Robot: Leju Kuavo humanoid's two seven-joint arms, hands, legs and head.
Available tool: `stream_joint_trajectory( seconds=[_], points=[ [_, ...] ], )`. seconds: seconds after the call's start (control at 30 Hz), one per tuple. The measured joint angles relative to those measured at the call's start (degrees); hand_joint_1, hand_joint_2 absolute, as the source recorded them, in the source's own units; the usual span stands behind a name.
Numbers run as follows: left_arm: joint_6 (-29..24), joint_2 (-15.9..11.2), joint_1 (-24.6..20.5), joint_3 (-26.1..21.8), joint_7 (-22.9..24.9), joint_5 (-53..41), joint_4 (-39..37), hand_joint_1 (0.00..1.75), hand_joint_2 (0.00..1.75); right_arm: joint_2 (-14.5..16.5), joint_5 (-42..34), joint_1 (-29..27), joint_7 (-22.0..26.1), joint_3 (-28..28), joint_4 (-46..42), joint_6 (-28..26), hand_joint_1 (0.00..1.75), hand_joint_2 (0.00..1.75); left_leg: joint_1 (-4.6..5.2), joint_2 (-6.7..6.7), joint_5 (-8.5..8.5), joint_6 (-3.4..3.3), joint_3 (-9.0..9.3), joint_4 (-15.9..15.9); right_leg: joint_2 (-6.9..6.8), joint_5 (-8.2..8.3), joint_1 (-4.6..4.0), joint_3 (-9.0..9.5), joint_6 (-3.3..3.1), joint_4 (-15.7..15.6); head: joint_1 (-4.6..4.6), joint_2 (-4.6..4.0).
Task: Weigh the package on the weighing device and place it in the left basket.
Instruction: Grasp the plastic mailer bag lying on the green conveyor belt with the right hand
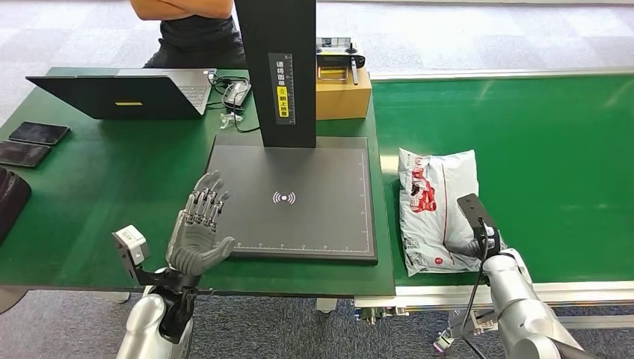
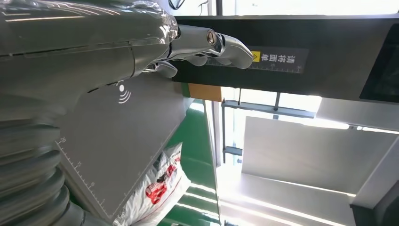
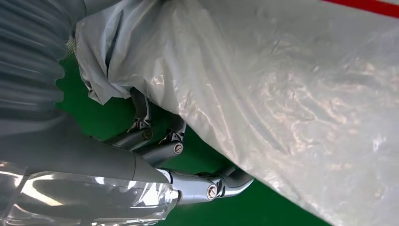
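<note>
Right hand (image 1: 478, 243) under one package (image 1: 434, 202)

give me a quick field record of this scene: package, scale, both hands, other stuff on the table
package: white plastic mailer lying on the green belt, right of the scale
scale: dark flat platform, nothing on it
left hand: holds nothing, fingers spread, at the scale's near left corner
right hand: at the package's near edge, fingers under the plastic
table: laptop, two phones, cardboard box
</note>
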State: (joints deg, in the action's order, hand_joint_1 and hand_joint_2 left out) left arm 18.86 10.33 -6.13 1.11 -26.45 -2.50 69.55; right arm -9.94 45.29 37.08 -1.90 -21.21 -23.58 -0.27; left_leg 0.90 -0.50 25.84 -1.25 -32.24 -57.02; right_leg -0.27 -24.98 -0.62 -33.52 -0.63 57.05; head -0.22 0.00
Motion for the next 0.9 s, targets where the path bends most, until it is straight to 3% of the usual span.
stream_joint_trajectory(
  seconds=[0.03, 0.13, 0.17, 0.73, 0.9],
  points=[
    [0.0, 0.0, -0.2, 0.0, 0.0, 0.0, 0.0, 0.0, 1.75, -0.1, 0.1, 0.0, -0.1, 0.7, 0.0, 0.6, 0.16, 1.75, 0.0, 0.0, 0.01, 0.0, 0.0, 0.0, 0.0, -0.01, 0.0, 0.0, 0.01, 0.0, 0.0, 0.0],
    [0.0, 0.0, -0.5, 0.0, 0.0, 0.1, 0.0, 0.0, 1.75, -0.5, -0.6, -0.1, 0.6, 1.9, 0.0, 2.2, 1.44, 1.75, 0.0, 0.0, 0.02, 0.01, 0.01, 0.0, 0.0, -0.02, -0.01, 0.0, 0.01, 0.0, 0.0, 0.0],
    [0.0, 0.0, -0.5, 0.0, 0.0, 0.1, -0.1, 0.0, 1.75, -0.6, -1.0, -0.2, 1.1, 2.0, 0.0, 2.8, 1.73, 1.75, -0.01, 0.0, 0.03, 0.02, 0.01, 0.0, 0.01, -0.02, -0.01, 0.0, 0.01, 0.0, 0.0, 0.0],
    [-0.8, 0.0, -0.4, 0.1, -0.5, 0.7, -0.3, 0.0, 1.75, -1.2, -7.8, -2.9, 10.2, 2.2, -1.0, 9.2, 1.75, 1.75, -0.02, -0.04, 0.05, 0.04, 0.11, 0.0, 0.05, -0.02, -0.03, 0.1, 0.01, 0.0, 0.01, 0.0],
    [-1.2, 0.0, 0.0, 0.1, -0.7, 0.8, -0.3, 0.0, 1.75, -1.2, -9.7, -3.8, 13.4, 2.2, -2.1, 8.3, 1.75, 1.75, -0.03, -0.03, 0.05, 0.04, 0.08, 0.0, 0.04, -0.03, -0.04, 0.08, 0.0, 0.0, 0.01, 0.0]
  ],
)
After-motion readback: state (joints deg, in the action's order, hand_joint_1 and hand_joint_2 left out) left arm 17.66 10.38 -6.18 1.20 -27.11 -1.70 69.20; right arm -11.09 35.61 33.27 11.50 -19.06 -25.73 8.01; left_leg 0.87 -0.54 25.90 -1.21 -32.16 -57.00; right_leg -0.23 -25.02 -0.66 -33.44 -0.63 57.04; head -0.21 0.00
